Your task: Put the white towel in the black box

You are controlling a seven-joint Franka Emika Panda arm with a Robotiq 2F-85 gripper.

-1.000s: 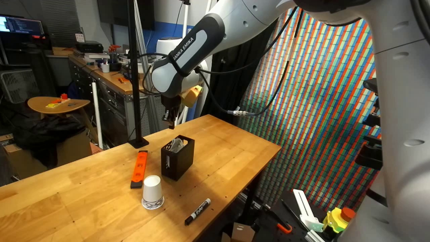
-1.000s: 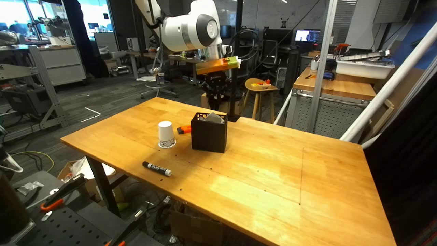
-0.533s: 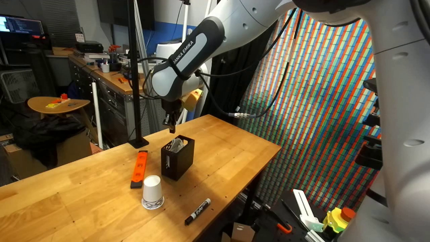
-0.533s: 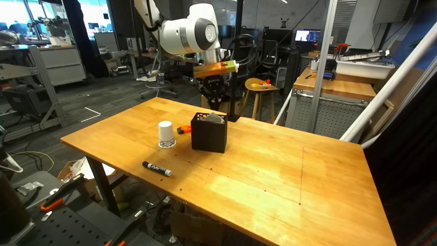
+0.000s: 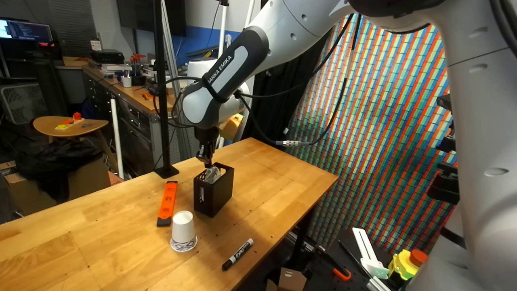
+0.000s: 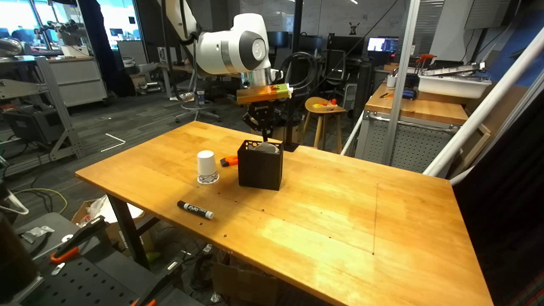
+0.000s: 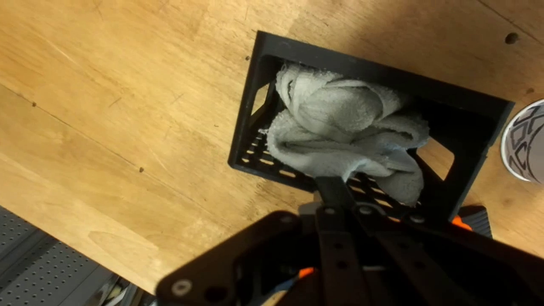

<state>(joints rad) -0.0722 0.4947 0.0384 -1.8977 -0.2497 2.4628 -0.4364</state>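
The black box point(image 5: 214, 198) stands upright on the wooden table; it also shows in an exterior view point(image 6: 260, 172) and the wrist view point(image 7: 374, 73). The white towel point(image 7: 340, 112) lies crumpled inside it, its top near the rim in both exterior views point(image 5: 212, 175) point(image 6: 267, 147). My gripper point(image 7: 333, 182) points down at the box's open top, its fingers together. In the wrist view the fingertips overlap the towel's edge and appear to touch it. In both exterior views the gripper point(image 5: 208, 165) point(image 6: 265, 139) is at the box's opening. Nothing shows held between the fingers.
An upside-down paper cup point(image 5: 183, 230) stands near the box. An orange level point(image 5: 167, 203) lies beside it, and a black marker point(image 5: 238, 254) lies near the table edge. A black pole point(image 5: 162, 101) rises at the table's back edge.
My gripper has moved down from above the box to its opening, with its fingers staying together. The towel's top looks slightly lower and flatter. The box has not moved.
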